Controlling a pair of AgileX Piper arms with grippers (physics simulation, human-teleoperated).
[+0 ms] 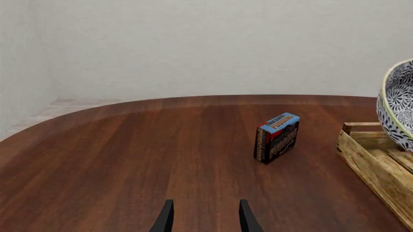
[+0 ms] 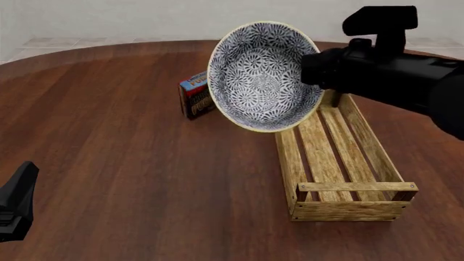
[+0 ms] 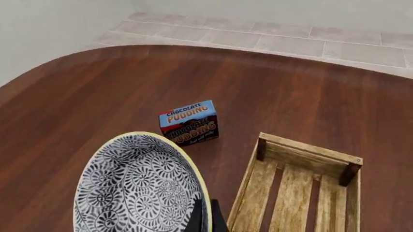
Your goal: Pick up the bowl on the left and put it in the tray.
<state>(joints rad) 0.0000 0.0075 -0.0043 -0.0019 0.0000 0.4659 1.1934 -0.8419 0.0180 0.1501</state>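
Note:
The bowl (image 2: 264,76), white with a dense dark-blue pattern and a pale rim, hangs tilted in the air with its opening towards the front camera. It is above the far left end of the tray (image 2: 288,157), a long light-wood crate. My right gripper (image 2: 313,68) is shut on the bowl's right rim; in the right wrist view its fingers (image 3: 195,220) pinch the edge of the bowl (image 3: 139,188), with the tray (image 3: 310,152) below. My left gripper (image 1: 206,203) is open and holds nothing, low at the near left (image 2: 18,201), far from the bowl (image 1: 400,104).
A small chocolate pudding box (image 2: 194,95) stands on the brown wood table just left of the bowl and tray, also seen as the box (image 1: 277,137) and the box (image 3: 189,123). The table's curved far edge meets a pale tiled floor (image 3: 335,41).

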